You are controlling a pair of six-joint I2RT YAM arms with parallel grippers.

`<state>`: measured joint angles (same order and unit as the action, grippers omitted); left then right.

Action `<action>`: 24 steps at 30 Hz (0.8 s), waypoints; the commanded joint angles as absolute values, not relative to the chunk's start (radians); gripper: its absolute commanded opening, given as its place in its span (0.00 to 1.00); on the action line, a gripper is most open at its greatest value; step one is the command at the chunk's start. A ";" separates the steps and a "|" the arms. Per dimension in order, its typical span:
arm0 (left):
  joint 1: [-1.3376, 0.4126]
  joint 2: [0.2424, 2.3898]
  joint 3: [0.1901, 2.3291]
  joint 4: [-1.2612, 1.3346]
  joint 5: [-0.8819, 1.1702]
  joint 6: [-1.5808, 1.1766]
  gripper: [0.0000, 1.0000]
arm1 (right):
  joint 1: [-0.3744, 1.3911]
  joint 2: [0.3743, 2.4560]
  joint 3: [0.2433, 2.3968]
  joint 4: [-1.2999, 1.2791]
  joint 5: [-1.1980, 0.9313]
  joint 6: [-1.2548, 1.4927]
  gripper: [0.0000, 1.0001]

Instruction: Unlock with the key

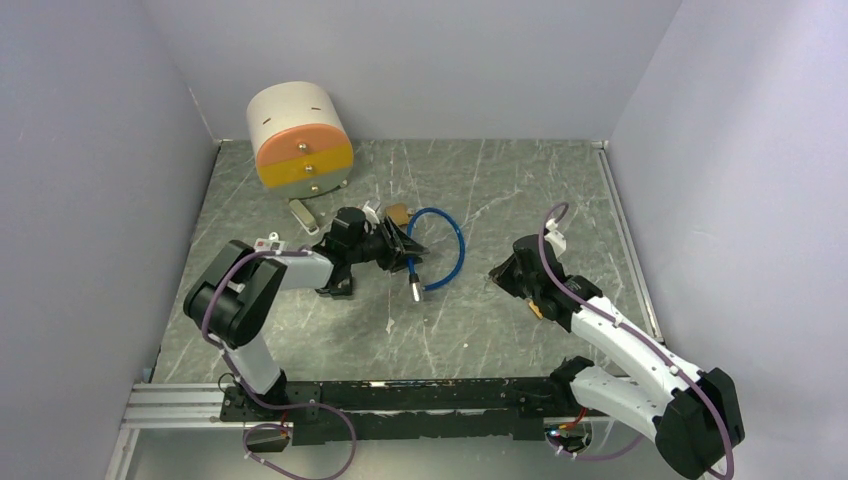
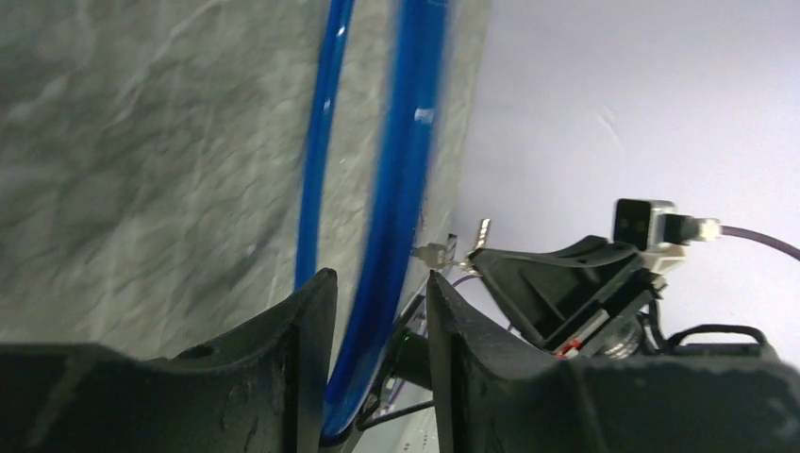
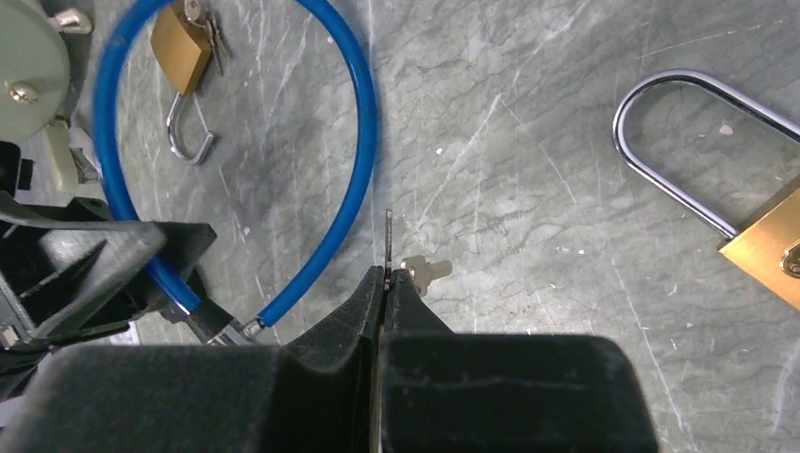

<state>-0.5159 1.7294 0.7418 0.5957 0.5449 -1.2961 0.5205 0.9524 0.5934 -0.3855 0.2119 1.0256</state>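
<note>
- the right gripper (image 3: 385,274) was pressed together on a thin key (image 3: 389,236), whose blade stuck out past the fingertips, with a second key (image 3: 426,269) hanging just beside it.
- the left gripper (image 2: 379,283) had its fingers parted, and the blue cable lock (image 2: 406,142) ran between them.
- a large brass padlock (image 3: 769,250) lay on the table (image 3: 528,113), well to the right of the held key, shackle closed.
- a small brass padlock (image 3: 179,47) lay just outside the cable's loop, its shackle swung open and keys at its body.
- a round drawer unit (image 1: 300,135) stood at the far left corner.
</note>
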 commanded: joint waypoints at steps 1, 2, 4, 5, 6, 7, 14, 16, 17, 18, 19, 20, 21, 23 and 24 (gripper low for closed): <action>-0.515 1.621 0.810 0.325 0.518 -1.108 0.45 | 0.516 0.944 0.605 -0.335 0.196 1.008 0.00; -0.515 1.608 0.827 0.262 0.504 -1.072 0.44 | 0.517 0.941 0.601 -0.330 0.191 1.007 0.00; -0.514 1.603 0.839 0.194 0.497 -1.043 0.37 | 0.517 0.937 0.593 -0.319 0.177 1.002 0.00; -0.515 1.607 0.836 0.195 0.512 -1.047 0.30 | 0.517 0.935 0.592 -0.311 0.161 0.996 0.00; -0.515 1.613 0.832 0.202 0.526 -1.053 0.22 | 0.517 0.933 0.595 -0.293 0.147 0.983 0.00; -0.515 1.619 0.832 0.206 0.541 -1.060 0.13 | 0.516 0.931 0.596 -0.270 0.127 0.959 0.00; -0.496 1.647 0.927 0.216 0.638 -1.163 0.03 | 0.517 0.942 0.576 -0.020 -0.177 0.815 0.00; -0.489 1.653 0.953 0.259 0.677 -1.212 0.03 | 0.514 0.944 0.560 0.043 -0.278 0.803 0.00; -0.484 1.655 0.965 0.278 0.697 -1.239 0.02 | 0.513 0.945 0.553 0.071 -0.320 0.802 0.00; -0.481 1.657 0.978 0.303 0.710 -1.263 0.03 | 0.510 0.944 0.542 0.102 -0.360 0.807 0.00; -0.477 1.659 0.989 0.333 0.721 -1.296 0.03 | 0.506 0.943 0.529 0.146 -0.402 0.814 0.00; -0.473 1.659 0.996 0.356 0.729 -1.325 0.03 | 0.503 0.939 0.517 0.190 -0.444 0.826 0.00; -0.469 1.660 1.002 0.389 0.736 -1.352 0.03 | 0.500 0.934 0.501 0.236 -0.477 0.842 0.00; -0.461 1.662 1.007 0.456 0.745 -1.402 0.03 | 0.493 0.925 0.470 0.327 -0.542 0.875 0.00; -0.457 1.665 1.011 0.488 0.746 -1.421 0.03 | 0.491 0.920 0.460 0.375 -0.563 0.890 0.00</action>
